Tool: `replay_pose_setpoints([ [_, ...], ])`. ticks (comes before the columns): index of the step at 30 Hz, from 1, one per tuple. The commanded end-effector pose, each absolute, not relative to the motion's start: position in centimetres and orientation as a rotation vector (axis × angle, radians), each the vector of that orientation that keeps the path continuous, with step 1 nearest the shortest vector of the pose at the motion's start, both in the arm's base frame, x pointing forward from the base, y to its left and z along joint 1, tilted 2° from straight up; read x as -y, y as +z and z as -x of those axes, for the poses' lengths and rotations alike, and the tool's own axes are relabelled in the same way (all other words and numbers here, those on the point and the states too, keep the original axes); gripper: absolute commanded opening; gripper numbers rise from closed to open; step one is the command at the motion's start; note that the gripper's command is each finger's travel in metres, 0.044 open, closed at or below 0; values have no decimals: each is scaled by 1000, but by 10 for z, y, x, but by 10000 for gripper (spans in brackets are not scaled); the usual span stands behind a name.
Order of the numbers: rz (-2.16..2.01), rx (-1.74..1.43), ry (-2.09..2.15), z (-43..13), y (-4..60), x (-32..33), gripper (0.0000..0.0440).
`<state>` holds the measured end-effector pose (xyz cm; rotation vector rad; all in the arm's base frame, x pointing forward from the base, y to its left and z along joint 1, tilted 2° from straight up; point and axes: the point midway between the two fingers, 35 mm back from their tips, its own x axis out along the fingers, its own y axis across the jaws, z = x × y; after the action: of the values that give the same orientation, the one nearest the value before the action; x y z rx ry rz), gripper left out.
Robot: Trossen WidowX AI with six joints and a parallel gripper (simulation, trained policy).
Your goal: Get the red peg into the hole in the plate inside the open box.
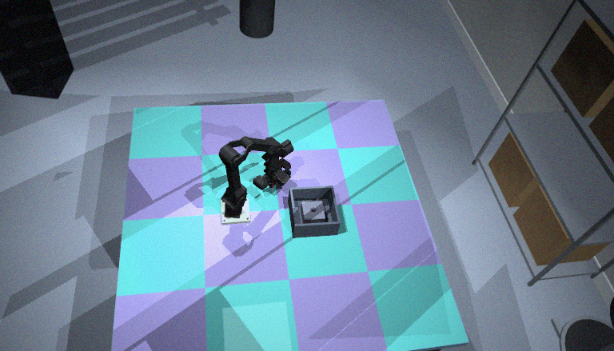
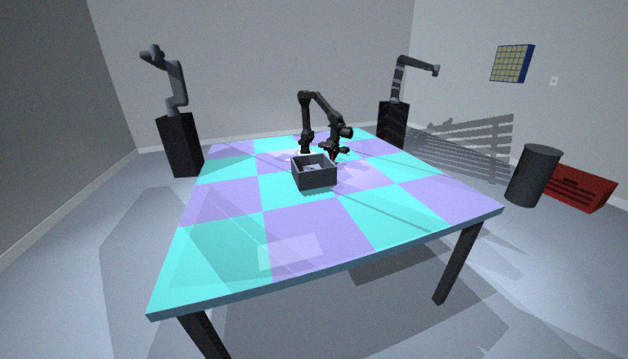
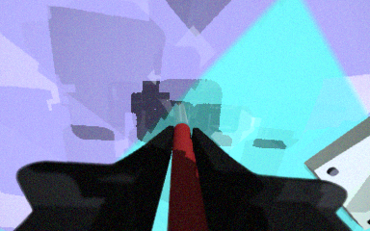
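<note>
the end effector (image 1: 273, 185) (image 2: 333, 157) (image 3: 182, 132) pinches the red peg (image 1: 272, 185) (image 2: 332, 155) (image 3: 184, 168) between its fingers, outside the box (image 1: 315, 229) (image 2: 316, 181).

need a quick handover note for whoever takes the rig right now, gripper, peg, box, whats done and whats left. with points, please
Gripper (image 1: 273, 185) (image 2: 333, 154) (image 3: 182, 132): shut on the red peg (image 1: 272, 185) (image 2: 332, 154) (image 3: 185, 166), beside the open box (image 1: 316, 229) (image 2: 316, 180), not over it.
Plate (image 1: 312, 211) (image 2: 311, 167): at the bottom of the box, its hole without the peg.
Done: peg gripped.
Left: lift it clear of the box wall, carry it over, lower it in and seat it fully in the hole.
Can't tell: whether the peg's lower end touches the table.
</note>
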<state>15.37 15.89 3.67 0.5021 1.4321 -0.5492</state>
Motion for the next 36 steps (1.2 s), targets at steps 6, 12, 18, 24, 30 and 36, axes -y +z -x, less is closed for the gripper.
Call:
replay_pose_setpoints([
  [6, -518, -1359, -503, -174, 78, -162, 0],
  [12, -561, -1297, -508, -189, 109, -159, 0],
  [18, -610, -1234, -550, -206, 129, -148, 1],
  [24, -659, -1165, -599, -230, 142, -133, 0],
  [30, -690, -1107, -647, -253, 149, -113, 0],
  [36, -703, -1063, -686, -275, 150, -92, 0],
])
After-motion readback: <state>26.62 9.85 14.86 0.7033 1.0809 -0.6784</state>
